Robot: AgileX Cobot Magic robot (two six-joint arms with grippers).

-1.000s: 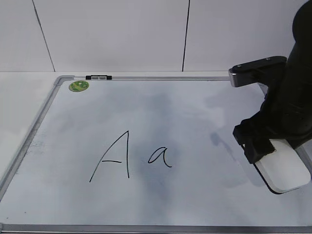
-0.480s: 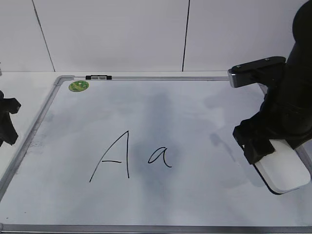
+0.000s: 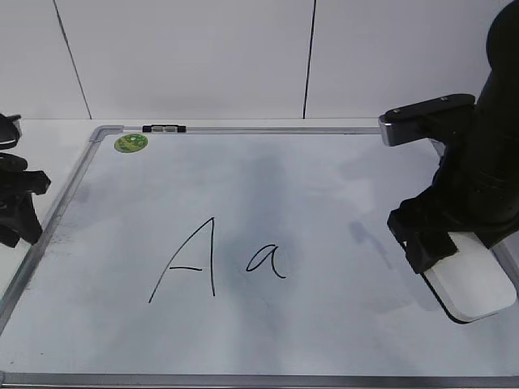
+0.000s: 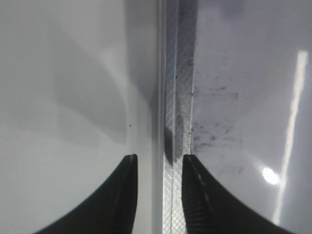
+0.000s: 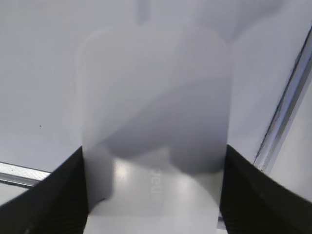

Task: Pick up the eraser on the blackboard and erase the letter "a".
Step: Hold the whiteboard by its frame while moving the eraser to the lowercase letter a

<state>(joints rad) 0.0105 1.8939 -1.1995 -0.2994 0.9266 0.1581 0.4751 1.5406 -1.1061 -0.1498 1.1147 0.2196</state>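
Observation:
The white eraser (image 3: 477, 285) lies on the blackboard (image 3: 324, 186) by its right edge. My right gripper (image 3: 438, 245) is down over it. In the right wrist view the eraser (image 5: 156, 107) fills the space between the two black fingers, which press on both of its long sides; the right gripper (image 5: 153, 151) is shut on it. The small letter "a" (image 3: 266, 261) stands mid-board, right of a taller capital "A" (image 3: 190, 261) and well left of the eraser. My left gripper (image 3: 18, 207) is open and empty at the board's left frame; its fingers (image 4: 158, 161) straddle the frame (image 4: 178, 97).
A round green magnet (image 3: 130, 143) sits at the board's back left corner. A small black clip (image 3: 164, 128) is on the back frame. A white wall rises right behind the board. Grey smudges mark the board near its left frame (image 4: 214, 131).
My left gripper has come into view at the left edge and moved in over the board's left frame. The right gripper and the eraser have stayed where they were.

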